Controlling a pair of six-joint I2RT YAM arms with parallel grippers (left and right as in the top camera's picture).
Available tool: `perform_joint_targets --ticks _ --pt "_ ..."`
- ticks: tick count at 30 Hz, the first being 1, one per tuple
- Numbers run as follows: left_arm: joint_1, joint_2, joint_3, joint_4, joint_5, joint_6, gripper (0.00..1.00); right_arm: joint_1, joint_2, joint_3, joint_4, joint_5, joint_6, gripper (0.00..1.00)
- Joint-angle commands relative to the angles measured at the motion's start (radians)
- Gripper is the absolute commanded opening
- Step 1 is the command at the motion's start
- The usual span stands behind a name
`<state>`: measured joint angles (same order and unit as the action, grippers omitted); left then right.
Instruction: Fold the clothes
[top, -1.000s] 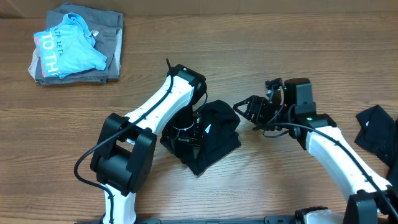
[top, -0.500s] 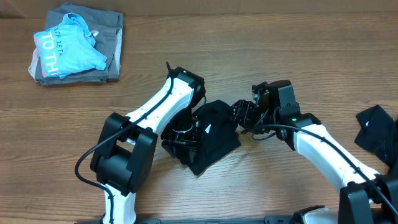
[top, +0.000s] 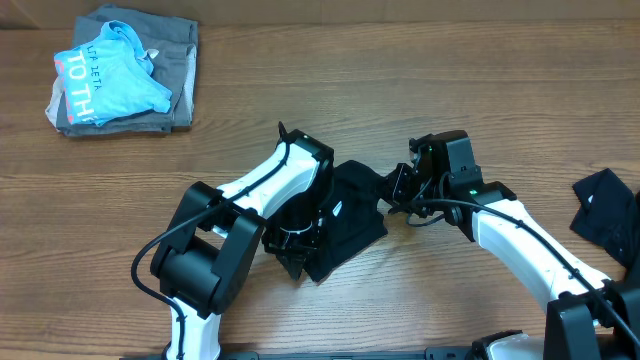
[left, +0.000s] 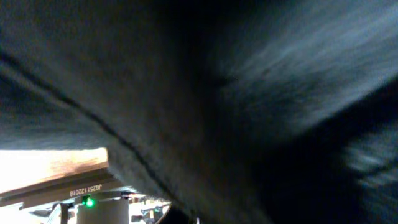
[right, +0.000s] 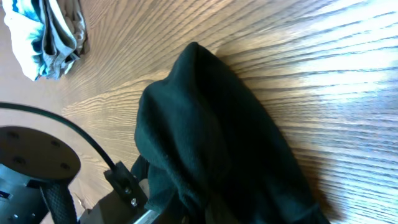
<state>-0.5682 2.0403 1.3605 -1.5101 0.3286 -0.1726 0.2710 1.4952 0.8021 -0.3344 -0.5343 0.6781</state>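
A crumpled black garment (top: 348, 212) lies at the table's middle, a small white label showing on it. My left gripper (top: 297, 250) is at its lower left edge, shut on the cloth. In the left wrist view black fabric (left: 217, 93) fills nearly everything and hides the fingers. My right gripper (top: 388, 190) is at the garment's upper right corner, shut on that edge. In the right wrist view the black garment (right: 205, 143) drapes over the jaws and hides them. A second black garment (top: 605, 215) lies at the right edge of the table.
A light blue shirt (top: 110, 80) lies on a grey folded garment (top: 178, 85) at the far left corner, and the same pile (right: 43, 31) shows in the right wrist view. The left arm (top: 260, 185) crosses the table diagonally. The wooden table (top: 420, 80) runs all round.
My right gripper has moved left onto the black garment's corner and shut. The left arm has shifted slightly toward the near edge and its gripper has shut on the cloth.
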Motion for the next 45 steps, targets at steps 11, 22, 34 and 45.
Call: perform_joint_targets --ticks 11,22,34,45 --pt "-0.001 -0.023 -0.011 -0.004 -0.023 0.019 0.04 -0.093 -0.003 0.178 -0.379 0.103 -0.061 0.04" --pt "0.008 -0.059 -0.007 -0.042 -0.141 -0.046 0.04 -0.093 0.009 0.181 -0.566 0.286 -0.045 0.18" --pt "0.063 -0.29 0.158 -0.003 -0.111 -0.131 0.18 -0.116 0.009 0.232 -0.69 0.31 -0.075 0.75" --pt "-0.089 -0.239 0.157 0.245 -0.068 -0.085 0.78 -0.153 0.009 0.233 -0.552 0.298 -0.072 1.0"
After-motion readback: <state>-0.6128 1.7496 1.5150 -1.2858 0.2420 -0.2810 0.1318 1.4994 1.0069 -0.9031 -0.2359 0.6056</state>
